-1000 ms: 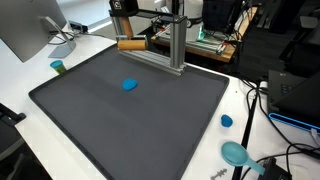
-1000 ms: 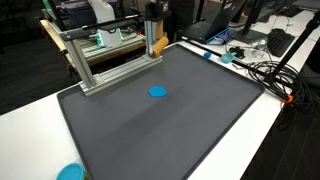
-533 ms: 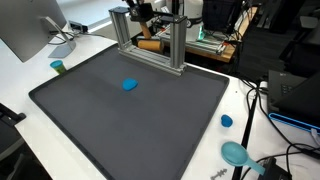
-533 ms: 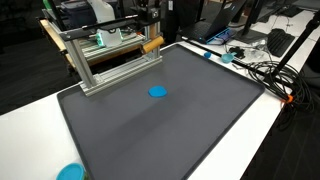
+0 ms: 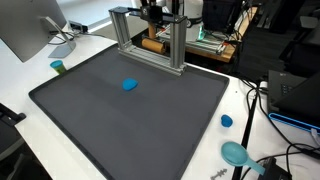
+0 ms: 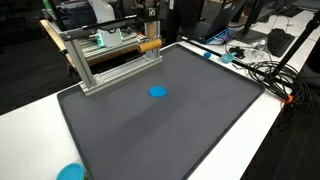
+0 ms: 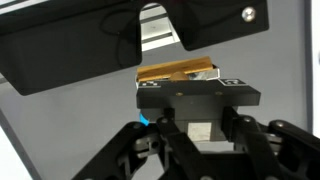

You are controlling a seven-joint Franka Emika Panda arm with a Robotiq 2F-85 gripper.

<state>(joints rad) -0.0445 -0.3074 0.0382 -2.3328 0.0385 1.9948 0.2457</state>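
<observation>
**Bench and pincer, seen from three positions.** A white bench [image 5: 25, 75] carries a dark grey mat [image 5: 120, 120] that covers most of its top, probably to give one even, non-slip working surface. An aluminium frame [image 5: 177, 45] stands at the mat's far edge. Its uprights rest on a long base rail, which keeps it upright and leaves the middle of the mat free. A monitor [image 5: 25, 30] stands off the mat at one corner.

The arm comes down beside the frame. In the wrist view its pincer [image 7: 196, 95] is about half open, the two fingers kept apart by what they hold. It grips a short wooden bar [image 7: 178, 72] by a black block on it. From where I stand the bar [image 6: 150, 45] hangs level and crosswise to the fingers, above the mat's far edge and next to one of the frame's uprights. A firm grip would explain why it does not droop at either end. In an exterior view the bar [image 5: 153, 43] shows through the frame's opening. Whether it touches the frame cannot be made out.

A blue disc [image 5: 130, 85] lies flat and alone on the mat, well apart from the bar. Off the mat are a teal scoop [image 5: 236, 153], a small blue cap [image 5: 226, 121] and a green cup [image 5: 58, 67].
</observation>
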